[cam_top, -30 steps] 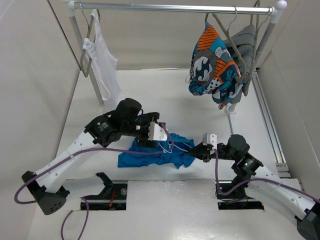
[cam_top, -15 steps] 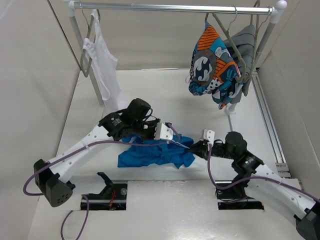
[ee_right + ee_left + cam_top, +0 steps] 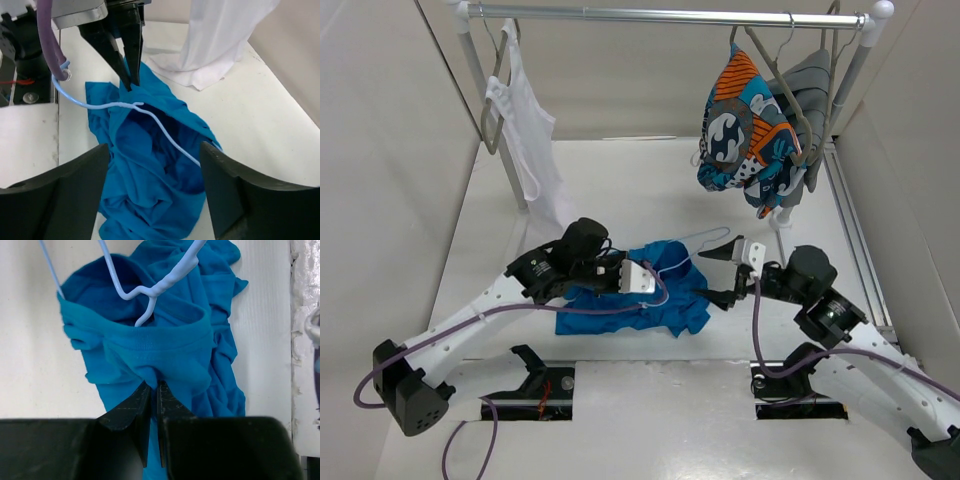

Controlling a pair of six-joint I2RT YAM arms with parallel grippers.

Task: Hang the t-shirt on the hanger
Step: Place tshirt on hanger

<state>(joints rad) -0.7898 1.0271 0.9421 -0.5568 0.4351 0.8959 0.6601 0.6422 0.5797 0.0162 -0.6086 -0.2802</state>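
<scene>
Right hand [image 3: 717, 277] has let go and sprung wide. Left hand [image 3: 152, 388] now pinches the t-shirt [image 3: 175, 352] collar on the counter [image 3: 650, 190], hanger [image 3: 159, 287] wire lying across the neck opening.

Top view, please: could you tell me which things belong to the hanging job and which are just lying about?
Job: t-shirt; hanger, reaching into its neck opening; left gripper, shut on the collar; right gripper, open.
Bystanders: white tank top, patterned garment, grey garment, all hanging on the rail.
</scene>
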